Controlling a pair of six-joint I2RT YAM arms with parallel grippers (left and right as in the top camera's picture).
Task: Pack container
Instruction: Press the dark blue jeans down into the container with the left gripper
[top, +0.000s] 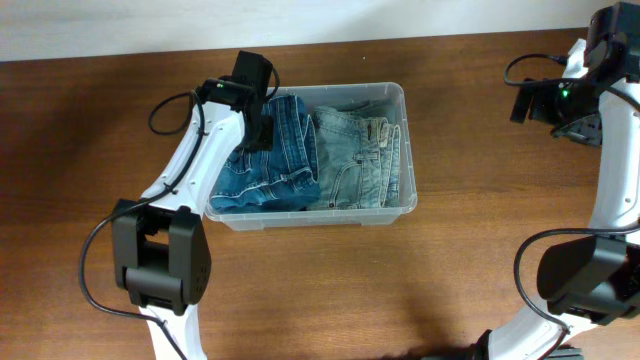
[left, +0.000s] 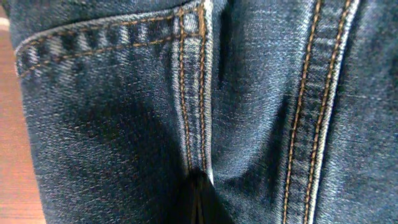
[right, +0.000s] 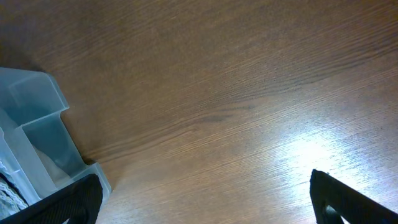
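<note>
I can read no writing on any of my feeds: nothing legible on the container (top: 310, 217), on the folded jeans (top: 350, 160) inside it, or on the wooden table (top: 430, 290). No label, brand or number shows.

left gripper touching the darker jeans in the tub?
Touching. In the left wrist view the left gripper is shut at bottom centre, and the darker jeans pucker into its tips, with denim filling the frame.
</note>
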